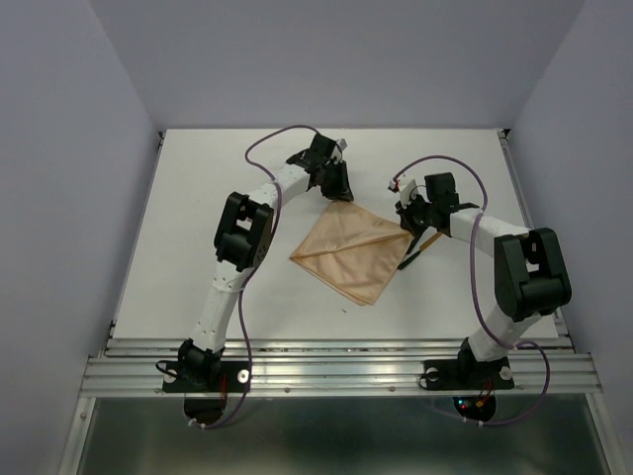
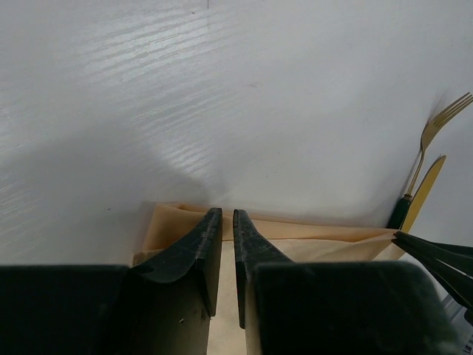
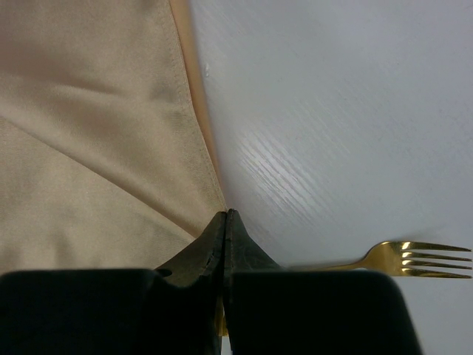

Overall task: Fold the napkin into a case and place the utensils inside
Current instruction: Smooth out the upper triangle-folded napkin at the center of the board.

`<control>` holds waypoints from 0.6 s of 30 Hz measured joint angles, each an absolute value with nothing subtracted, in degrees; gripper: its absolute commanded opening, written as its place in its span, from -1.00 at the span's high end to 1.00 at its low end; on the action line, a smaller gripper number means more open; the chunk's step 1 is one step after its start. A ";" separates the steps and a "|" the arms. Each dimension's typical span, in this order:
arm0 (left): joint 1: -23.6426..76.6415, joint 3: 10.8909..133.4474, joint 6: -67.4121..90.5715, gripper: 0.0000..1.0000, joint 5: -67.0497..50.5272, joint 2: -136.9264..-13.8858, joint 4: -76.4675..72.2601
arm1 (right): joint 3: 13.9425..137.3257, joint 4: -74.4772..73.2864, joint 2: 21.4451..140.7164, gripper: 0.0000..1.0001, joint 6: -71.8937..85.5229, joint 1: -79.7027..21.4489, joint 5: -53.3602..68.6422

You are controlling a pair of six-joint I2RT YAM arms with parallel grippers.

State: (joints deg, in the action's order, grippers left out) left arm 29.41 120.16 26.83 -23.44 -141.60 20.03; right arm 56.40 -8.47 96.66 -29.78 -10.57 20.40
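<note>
left end effector [image 2: 227, 213] at napkin [image 2: 318, 240]: grip unclear | right end effector [image 3: 225, 214]: clenched

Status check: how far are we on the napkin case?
Done: at most one fold; the napkin shows a diagonal crease. In hand: left gripper at its far corner, right gripper shut at its right corner. Left: finishing the folds, loading fork and knife, both beside it.

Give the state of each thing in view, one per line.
napkin: flat on table, creased diagonally.
fork: lying on table, outside napkin.
knife: lying beside fork.
left end effector: narrowly open over napkin's edge.
right end effector: shut at napkin's edge.
</note>
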 measured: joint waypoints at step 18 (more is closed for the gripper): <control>29.12 112.92 26.94 0.54 -23.57 -138.52 12.88 | 56.40 -8.47 96.66 0.99 -29.71 -10.55 20.64</control>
State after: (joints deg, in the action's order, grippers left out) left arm 29.12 112.92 26.94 -23.57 -138.52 12.88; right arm 56.40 -8.47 96.66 -29.71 -10.55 20.64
